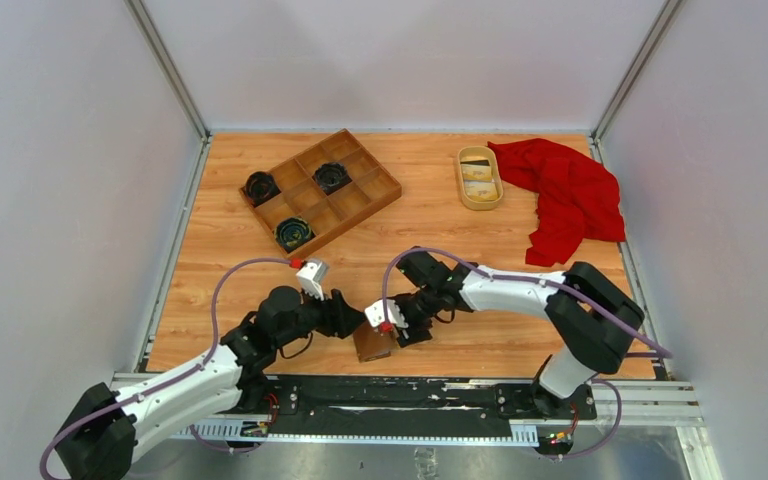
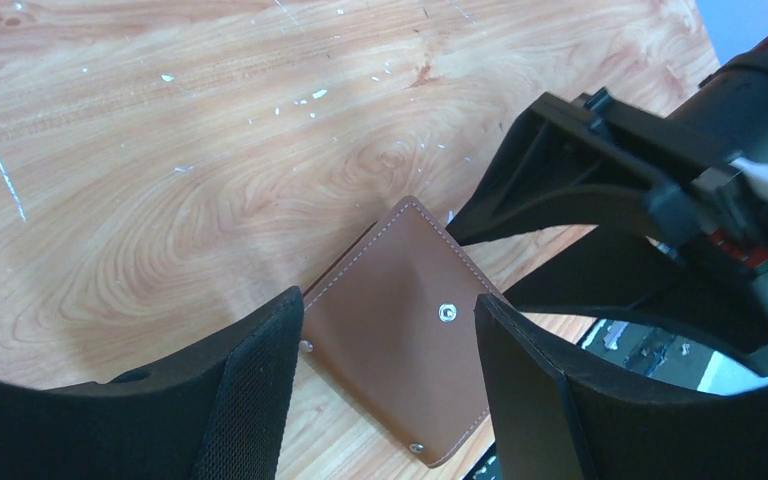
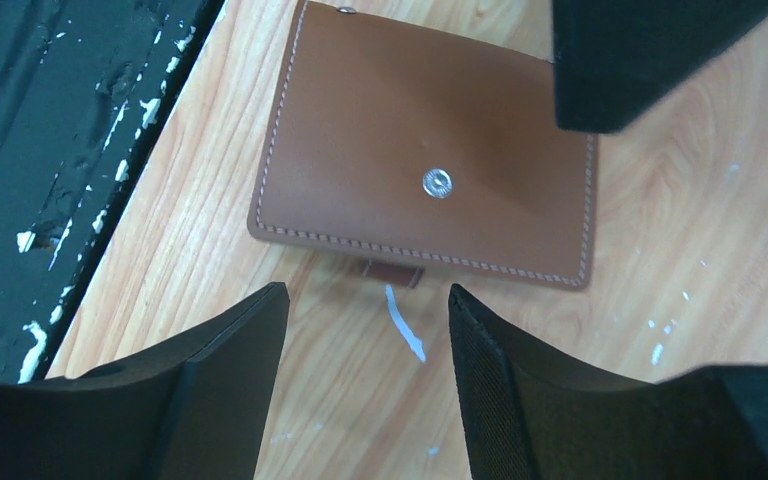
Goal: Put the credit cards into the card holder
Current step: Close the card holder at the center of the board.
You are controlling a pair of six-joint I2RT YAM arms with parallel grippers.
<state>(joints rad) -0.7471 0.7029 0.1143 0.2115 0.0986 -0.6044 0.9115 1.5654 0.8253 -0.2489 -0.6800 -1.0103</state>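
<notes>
The card holder [image 1: 372, 343] is a brown wallet that lies folded shut on the table near the front edge, snap button up [image 2: 446, 312] [image 3: 437, 183]. My left gripper [image 1: 348, 318] [image 2: 388, 300] hangs open just over it, a finger at each side of the wallet. My right gripper [image 1: 398, 325] [image 3: 368, 292] is open with nothing between its fingers, only bare wood, a little short of the wallet's strap edge. No credit cards show in either wrist view. Flat pale pieces lie in the oval yellow dish [image 1: 480, 178]; I cannot tell whether they are cards.
A wooden compartment tray [image 1: 320, 190] with three dark coiled things stands at the back left. A red cloth [image 1: 568, 198] lies at the back right beside the dish. The black base rail [image 3: 50, 160] runs right along the wallet's near side.
</notes>
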